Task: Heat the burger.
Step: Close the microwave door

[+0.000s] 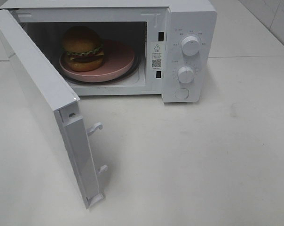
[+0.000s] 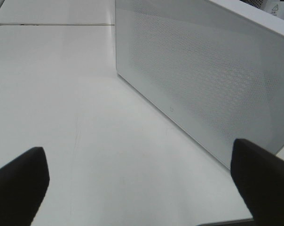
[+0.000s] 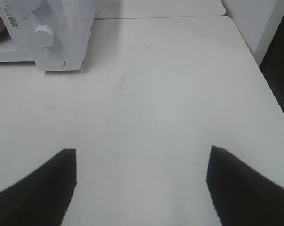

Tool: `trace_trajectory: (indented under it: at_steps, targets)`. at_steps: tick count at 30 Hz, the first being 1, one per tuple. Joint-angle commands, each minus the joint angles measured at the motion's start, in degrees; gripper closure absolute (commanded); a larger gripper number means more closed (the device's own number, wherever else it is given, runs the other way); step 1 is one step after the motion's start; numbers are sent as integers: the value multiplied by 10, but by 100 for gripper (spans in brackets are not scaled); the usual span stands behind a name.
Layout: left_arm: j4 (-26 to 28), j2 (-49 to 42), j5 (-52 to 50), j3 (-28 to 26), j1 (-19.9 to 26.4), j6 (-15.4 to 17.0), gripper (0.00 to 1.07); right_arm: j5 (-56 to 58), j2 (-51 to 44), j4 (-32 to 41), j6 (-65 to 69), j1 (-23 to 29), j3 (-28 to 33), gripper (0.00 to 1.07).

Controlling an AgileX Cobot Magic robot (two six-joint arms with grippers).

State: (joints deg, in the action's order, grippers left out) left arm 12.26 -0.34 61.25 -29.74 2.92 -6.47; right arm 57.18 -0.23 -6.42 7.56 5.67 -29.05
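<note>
Burger (image 1: 82, 48) sits on pink plate (image 1: 118, 61) inside white microwave (image 1: 189, 19), door (image 1: 34, 94) swung wide open. Sticker (image 1: 156, 54) on the frame has a warning triangle and QR code; its text and the markings round both knobs (image 1: 190, 45) are too small to read. Left gripper (image 2: 139, 157) jaws apart, empty, beside the door's outer face. Right gripper (image 3: 142, 160) jaws apart, empty, over the table (image 3: 156, 94).

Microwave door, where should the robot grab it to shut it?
Probably the free edge of the door, by the two latch hooks, coming from the outer face on the left with the left gripper. The door stands wide open, and that edge gives most leverage.
</note>
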Motion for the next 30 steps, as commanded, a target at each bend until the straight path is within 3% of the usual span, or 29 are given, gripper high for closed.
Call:
trace_trajectory:
  at_steps: [1,14,19,23,24,25,26,28,29,30]
  targets:
    - [1,-3,1,1,2,1,9,-1,-18,1,-4,-4,1,33]
    - [15,0,-20,-10,2,1,9,-1,-18,1,-4,-4,1,33]
    - [21,34,-44,-14,2,1,14,-1,-18,1,-4,-4,1,33]
    - [26,85,-72,-14,2,1,24,-1,-18,1,-4,-4,1,33]
    - [26,109,-93,-13,2,1,33,-1,-18,1,-4,-4,1,33]
    - [26,109,-93,-13,2,1,33,-1,-18,1,-4,-4,1,33]
    - [26,132,-108,-12,1,1,43,-1,-18,1,-4,-4,1,33]
    - [26,144,-116,-12,1,1,48,-1,-18,1,-4,-4,1,33]
    - [26,168,-129,-12,1,1,59,-1,-18,1,-4,-4,1,33]
    - [26,168,-129,-12,1,1,59,-1,-18,1,-4,-4,1,33]
